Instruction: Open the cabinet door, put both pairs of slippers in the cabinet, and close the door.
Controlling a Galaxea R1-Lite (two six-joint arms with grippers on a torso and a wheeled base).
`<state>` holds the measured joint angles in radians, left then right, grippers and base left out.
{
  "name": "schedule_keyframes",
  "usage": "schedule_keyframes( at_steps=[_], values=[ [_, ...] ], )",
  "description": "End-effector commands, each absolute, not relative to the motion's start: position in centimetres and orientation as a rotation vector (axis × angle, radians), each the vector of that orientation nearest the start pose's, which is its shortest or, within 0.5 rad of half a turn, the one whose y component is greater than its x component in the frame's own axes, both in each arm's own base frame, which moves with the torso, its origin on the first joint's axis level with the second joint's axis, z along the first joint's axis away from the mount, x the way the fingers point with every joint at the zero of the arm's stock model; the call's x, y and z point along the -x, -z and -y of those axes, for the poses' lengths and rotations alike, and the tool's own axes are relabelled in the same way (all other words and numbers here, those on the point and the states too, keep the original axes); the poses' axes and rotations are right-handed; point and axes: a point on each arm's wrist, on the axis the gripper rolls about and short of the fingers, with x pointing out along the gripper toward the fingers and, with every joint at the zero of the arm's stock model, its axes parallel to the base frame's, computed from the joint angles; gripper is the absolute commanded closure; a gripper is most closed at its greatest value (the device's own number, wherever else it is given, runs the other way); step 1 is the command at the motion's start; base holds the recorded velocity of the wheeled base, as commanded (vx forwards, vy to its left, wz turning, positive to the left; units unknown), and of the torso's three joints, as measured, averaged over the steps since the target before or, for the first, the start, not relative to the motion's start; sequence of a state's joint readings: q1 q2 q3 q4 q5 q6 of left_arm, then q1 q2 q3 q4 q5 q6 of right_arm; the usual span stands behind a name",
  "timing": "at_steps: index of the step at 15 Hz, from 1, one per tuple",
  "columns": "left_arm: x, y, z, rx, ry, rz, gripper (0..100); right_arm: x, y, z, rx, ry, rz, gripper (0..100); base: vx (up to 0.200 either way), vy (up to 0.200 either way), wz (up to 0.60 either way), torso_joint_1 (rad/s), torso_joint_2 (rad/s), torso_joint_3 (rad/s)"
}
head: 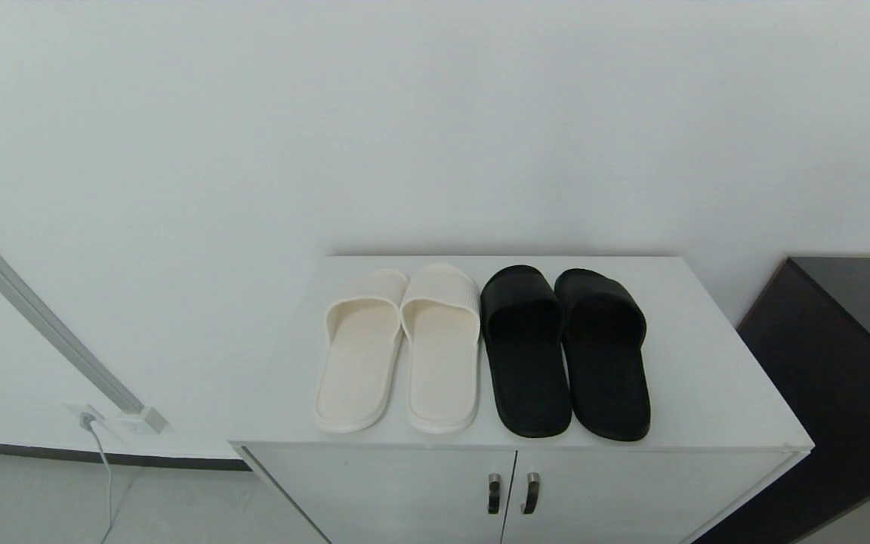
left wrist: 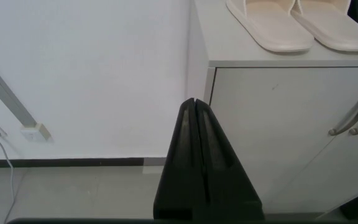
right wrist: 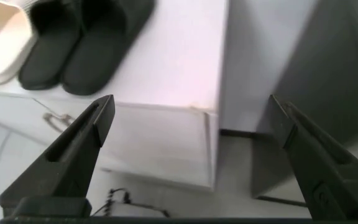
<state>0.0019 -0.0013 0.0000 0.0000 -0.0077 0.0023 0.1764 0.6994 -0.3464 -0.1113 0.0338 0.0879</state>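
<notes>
The step in hand looks like the first one, opening a door, since both doors of the white cabinet (head: 707,378) are shut and nothing has been lifted off its top. The two slim metal handles (head: 512,493) are curved bars standing upright side by side at the seam where the doors meet, so each leaves only a narrow gap behind it. A good approach to opening a door would be to slide one finger in behind a single bar from the front, close lightly, and pull along the arc of the hinge rather than straight out, keeping clear of the neighbouring bar. The right pincer (right wrist: 191,102) hangs in front of the cabinet near its corner, its jaws spread wide with nothing between them, so it seems the readier one for that hook. The left pincer (left wrist: 195,109) is low beside the cabinet's other side, its flat black fingers pressed together on nothing, and would have to part first. On the cabinet top, the cream slippers (head: 397,351) lie in a pair just beside the black slippers (head: 563,355), all four parallel with the heels toward the front edge above the handles. They look like soft moulded foam slides: broad closed straps, finely ribbed on the cream pair and matte on the black, with thick, rounded soles. That should give a little under a squeeze. The cabinet's panels are smooth and hard, and a dark piece of furniture (head: 843,363) stands close beside the cabinet, which may limit how far the door on that side can swing.
</notes>
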Motion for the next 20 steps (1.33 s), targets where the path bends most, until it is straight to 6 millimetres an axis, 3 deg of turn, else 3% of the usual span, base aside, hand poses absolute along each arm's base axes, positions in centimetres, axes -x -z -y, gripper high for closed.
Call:
schedule_keyframes(
  at_steps=[1,3,4,5,7,13,20],
  values=[
    [2.3,-7.5,0.0,-0.003,0.005,0.000,100,-11.0,-19.8,-6.0,-0.094,-0.313,-0.323,0,0.000,0.000,0.00,0.000,0.00,0.000],
    [2.3,-7.5,0.0,-0.011,0.008,0.000,100,-11.4,-21.4,-10.4,-0.096,-0.339,-0.287,0,0.000,0.000,0.00,0.000,0.00,0.000],
    [2.3,-7.5,0.0,-0.012,0.006,0.000,100,-11.4,-21.5,-10.7,-0.091,-0.341,-0.287,0,0.000,0.000,0.00,0.000,0.00,0.000],
    [2.3,-7.5,0.0,-0.025,0.008,0.000,100,-12.3,-21.6,-13.8,-0.043,-0.326,-0.297,0,0.000,0.000,0.00,0.000,0.00,0.000],
    [2.3,-7.5,0.1,-0.034,0.028,0.000,100,-13.7,-21.6,-15.9,-0.014,-0.268,-0.300,0,0.000,0.000,0.00,0.000,0.00,0.000],
    [2.3,-7.5,0.1,-0.032,0.029,0.000,100,-16.9,-19.7,-20.4,-0.023,-0.193,-0.252,0,0.000,0.000,0.00,0.000,0.00,0.000],
    [2.3,-7.5,0.1,-0.032,0.029,0.000,100,-19.9,-17.7,-23.5,-0.038,-0.131,-0.278,0,0.000,0.000,0.00,0.000,0.00,0.000]
  ],
)
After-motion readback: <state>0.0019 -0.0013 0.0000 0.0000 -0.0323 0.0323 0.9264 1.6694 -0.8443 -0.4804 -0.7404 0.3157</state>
